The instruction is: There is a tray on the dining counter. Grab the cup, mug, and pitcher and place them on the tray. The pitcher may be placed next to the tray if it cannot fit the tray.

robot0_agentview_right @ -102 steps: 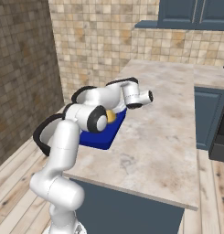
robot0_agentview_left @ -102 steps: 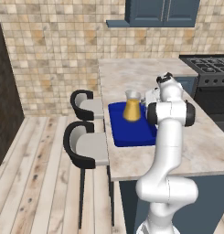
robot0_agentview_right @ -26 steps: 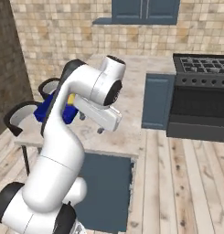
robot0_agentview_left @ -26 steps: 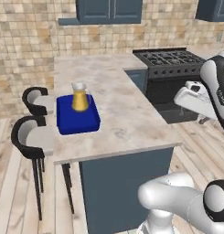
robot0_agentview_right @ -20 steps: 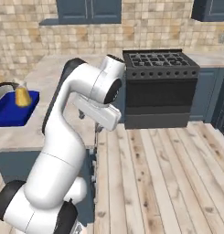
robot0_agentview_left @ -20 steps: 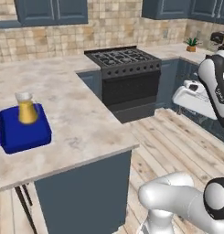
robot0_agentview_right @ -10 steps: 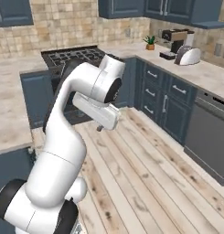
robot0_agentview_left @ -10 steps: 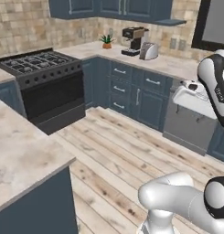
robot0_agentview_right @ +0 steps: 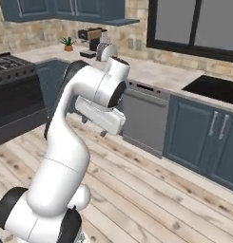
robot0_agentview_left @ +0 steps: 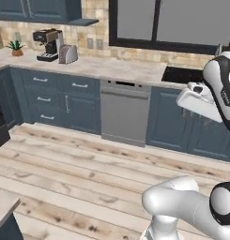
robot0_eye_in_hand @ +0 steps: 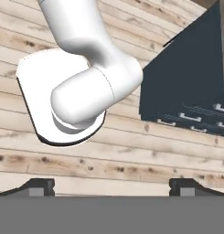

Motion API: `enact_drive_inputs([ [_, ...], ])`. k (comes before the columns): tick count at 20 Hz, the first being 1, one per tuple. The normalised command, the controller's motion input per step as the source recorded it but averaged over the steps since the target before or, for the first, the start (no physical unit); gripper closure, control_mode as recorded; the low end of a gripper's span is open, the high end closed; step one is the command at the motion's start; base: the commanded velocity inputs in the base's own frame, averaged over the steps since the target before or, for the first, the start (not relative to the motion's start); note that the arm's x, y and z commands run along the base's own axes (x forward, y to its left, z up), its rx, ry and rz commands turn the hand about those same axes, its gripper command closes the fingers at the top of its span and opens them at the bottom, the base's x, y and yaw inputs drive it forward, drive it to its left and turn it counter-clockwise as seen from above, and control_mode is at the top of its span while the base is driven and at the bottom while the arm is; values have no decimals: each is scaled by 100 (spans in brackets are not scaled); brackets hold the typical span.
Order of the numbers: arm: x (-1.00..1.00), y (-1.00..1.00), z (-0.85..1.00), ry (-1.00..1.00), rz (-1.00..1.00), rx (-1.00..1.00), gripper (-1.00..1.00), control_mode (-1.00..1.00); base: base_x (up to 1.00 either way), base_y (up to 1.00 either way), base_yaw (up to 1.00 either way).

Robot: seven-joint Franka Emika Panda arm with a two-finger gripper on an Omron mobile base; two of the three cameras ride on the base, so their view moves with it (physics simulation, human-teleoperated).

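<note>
Presently, reading left to right in the left base view, a small potted plant [robot0_agentview_left: 15, 48] stands at the far left end of the pale stone worktop [robot0_agentview_left: 111, 69], then a coffee machine [robot0_agentview_left: 47, 44] with a grey toaster [robot0_agentview_left: 68, 54] just beside it, both near the tiled back wall. Under the worktop run dark blue cabinets [robot0_agentview_left: 55, 98], then a grey dishwasher front [robot0_agentview_left: 122, 112], then more blue doors. A dark sink [robot0_agentview_left: 181, 74] is set into the worktop toward its right end, below the window. The gripper [robot0_eye_in_hand: 111, 185] hangs folded back over the plank floor [robot0_agentview_left: 88, 173], its two finger tips [robot0_eye_in_hand: 38, 186] standing wide apart with nothing between them. The tray, cup, mug and pitcher lie outside these views, so their place cannot be told.
</note>
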Motion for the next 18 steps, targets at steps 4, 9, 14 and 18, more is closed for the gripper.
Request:
enact_drive_inputs([
  [4,0,0,0,0,0,0,-100,100,0,-18,-65],
  [9,0,0,0,0,0,0,-100,100,2,-3,-61],
  [14,0,0,0,0,0,0,-100,100,12,0,-57],
  [18,0,0,0,0,0,0,-100,100,33,0,-52],
])
